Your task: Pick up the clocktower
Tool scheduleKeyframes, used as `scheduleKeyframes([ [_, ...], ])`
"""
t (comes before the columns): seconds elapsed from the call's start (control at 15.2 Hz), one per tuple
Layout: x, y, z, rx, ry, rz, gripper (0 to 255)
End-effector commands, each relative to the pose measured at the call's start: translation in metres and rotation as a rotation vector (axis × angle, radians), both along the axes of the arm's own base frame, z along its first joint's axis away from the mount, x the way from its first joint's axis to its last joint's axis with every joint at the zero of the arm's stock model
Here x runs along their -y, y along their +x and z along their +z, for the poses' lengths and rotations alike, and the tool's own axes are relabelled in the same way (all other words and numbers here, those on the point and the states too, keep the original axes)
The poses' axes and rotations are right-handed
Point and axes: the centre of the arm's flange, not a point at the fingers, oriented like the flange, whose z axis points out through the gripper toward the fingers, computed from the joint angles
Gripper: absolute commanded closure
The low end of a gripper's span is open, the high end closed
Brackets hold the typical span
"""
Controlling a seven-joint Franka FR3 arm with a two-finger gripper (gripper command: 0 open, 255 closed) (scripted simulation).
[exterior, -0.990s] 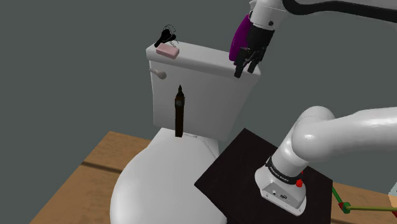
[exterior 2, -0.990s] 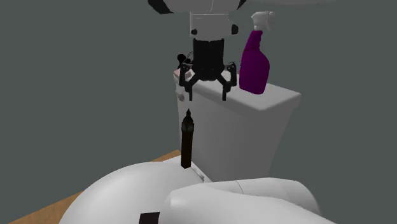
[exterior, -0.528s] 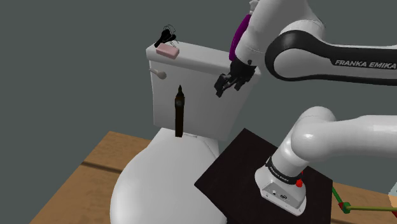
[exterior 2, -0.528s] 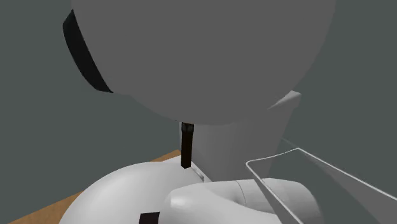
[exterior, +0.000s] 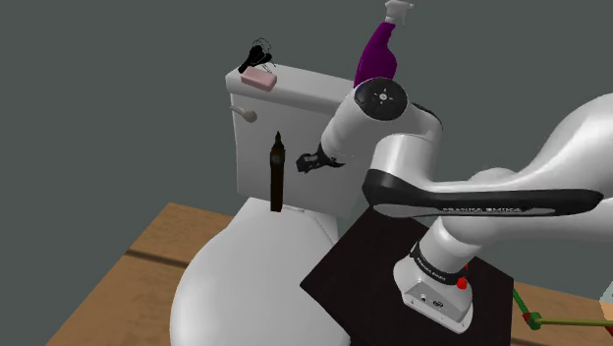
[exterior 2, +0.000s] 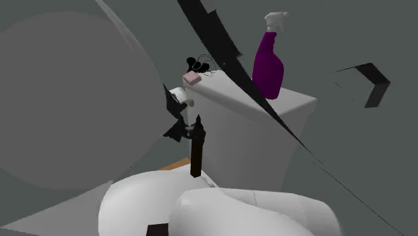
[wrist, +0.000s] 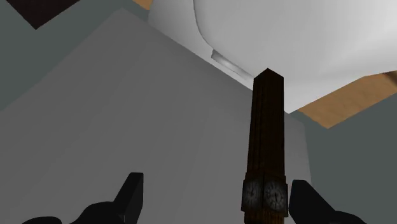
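Note:
The clocktower [exterior: 278, 173] is a slim dark brown tower with small clock faces near its top. It stands upright on the toilet [exterior: 246, 285], just in front of the white tank [exterior: 314, 147]. My gripper [exterior: 316, 162] hovers right beside it, on the shoulder view's right, level with its upper half. In the wrist view the clocktower [wrist: 266, 153] lies between my open fingers [wrist: 130, 197], nearer one of them and touching neither. The clocktower [exterior 2: 196, 153] also stands out against the tank in the second exterior view.
On the tank lid stand a purple spray bottle [exterior: 378, 51], a pink soap bar [exterior: 259, 80] and a small black object [exterior: 258, 51]. A flush handle [exterior: 243, 114] juts out beside the tower. My arm's links loom large across the second exterior view. Wooden floor [exterior: 128, 275] lies below.
The gripper has swung down from beside the purple bottle on the tank lid, towards the shoulder view's left, and now sits level with the clocktower. The tower has not moved.

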Motion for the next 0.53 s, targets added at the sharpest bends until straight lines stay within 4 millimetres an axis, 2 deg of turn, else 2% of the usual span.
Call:
scheduleKeyframes([
  [0.0,-0.012,0.014,-0.028,0.072,-0.040,-0.050,0],
  [0.46,-0.041,0.076,-0.120,0.305,-0.204,-0.225,0],
])
